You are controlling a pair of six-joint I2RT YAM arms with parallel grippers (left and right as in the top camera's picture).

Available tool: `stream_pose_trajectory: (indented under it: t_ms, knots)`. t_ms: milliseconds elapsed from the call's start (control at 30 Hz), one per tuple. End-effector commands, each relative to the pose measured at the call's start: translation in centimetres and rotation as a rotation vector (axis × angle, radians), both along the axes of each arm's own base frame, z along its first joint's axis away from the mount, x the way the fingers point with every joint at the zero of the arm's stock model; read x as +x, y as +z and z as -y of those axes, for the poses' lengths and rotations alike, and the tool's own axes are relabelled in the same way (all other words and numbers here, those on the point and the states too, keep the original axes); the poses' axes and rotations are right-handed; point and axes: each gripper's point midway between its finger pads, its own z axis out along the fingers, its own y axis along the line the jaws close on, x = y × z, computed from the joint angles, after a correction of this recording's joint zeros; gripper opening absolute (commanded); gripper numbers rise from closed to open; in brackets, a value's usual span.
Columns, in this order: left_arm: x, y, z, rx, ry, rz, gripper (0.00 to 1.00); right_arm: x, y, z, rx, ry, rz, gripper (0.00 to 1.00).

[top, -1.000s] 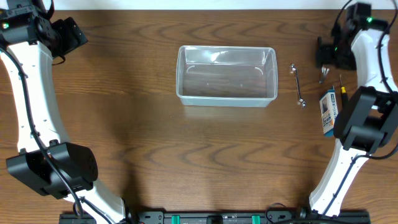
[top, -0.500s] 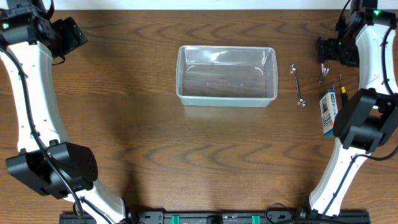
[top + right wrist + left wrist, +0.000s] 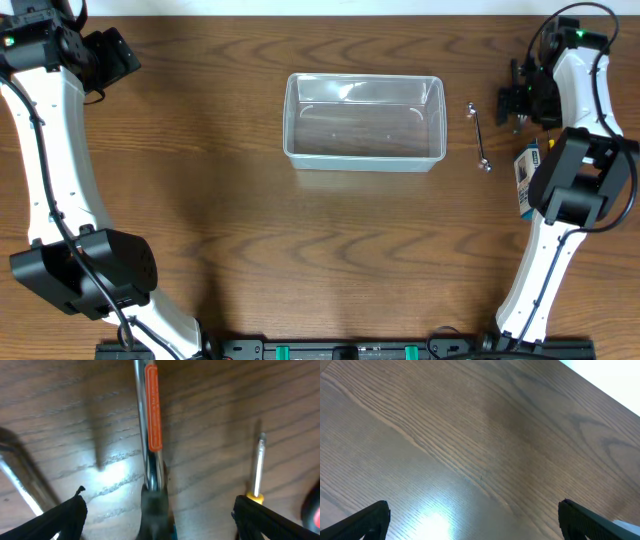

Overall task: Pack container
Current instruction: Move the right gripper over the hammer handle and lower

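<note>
- Hovering over the loose hand tools at the right end of the brown wood-grain table (image 3: 250, 230), the right gripper (image 3: 512, 103) has its jaws spread wide and holds nothing.
- In the wrist view its dark fingertips (image 3: 62, 515) stand on either side of a slim steel tool with an orange band (image 3: 153, 415), clear of it. This straddle reads as lining up for a pinch across the shaft.
- A thin yellow-handled screwdriver (image 3: 256, 467) lies near that tool and roughly parallel to it. A bare metal bar (image 3: 20, 485) lies on the other side, too blurred at the frame edge to identify. With neighbours this close, one finger could nudge them on the way down.
- The clear, see-through plastic rectangular container (image 3: 364, 122) stands mouth up at the middle of the table, empty and well apart from the right gripper.
- A small silver double-ended wrench (image 3: 479, 137) lies between the container and the right gripper. A blue-and-white flat packet (image 3: 523, 180) lies partly under the right arm.
- The left gripper (image 3: 112, 55) sits at the far left corner, jaws wide and empty, over bare wood. It is probably parked there to keep the working area free.
- Packing is judged not yet begun.
</note>
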Motion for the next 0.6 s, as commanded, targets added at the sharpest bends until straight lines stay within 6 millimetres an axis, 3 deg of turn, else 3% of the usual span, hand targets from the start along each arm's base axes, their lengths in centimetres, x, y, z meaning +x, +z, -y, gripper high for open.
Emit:
stream_pose_trajectory:
  t_ms: [0,567]
  knots:
    - [0.0,0.0,-0.3,0.013,0.007,-0.006,0.98,0.8,-0.1,-0.2,-0.001,-0.004,0.025,0.93]
    - [0.0,0.0,-0.3,0.013,0.007,-0.006,0.98,2.0,-1.0,-0.2,-0.005,-0.007,0.058,0.91]
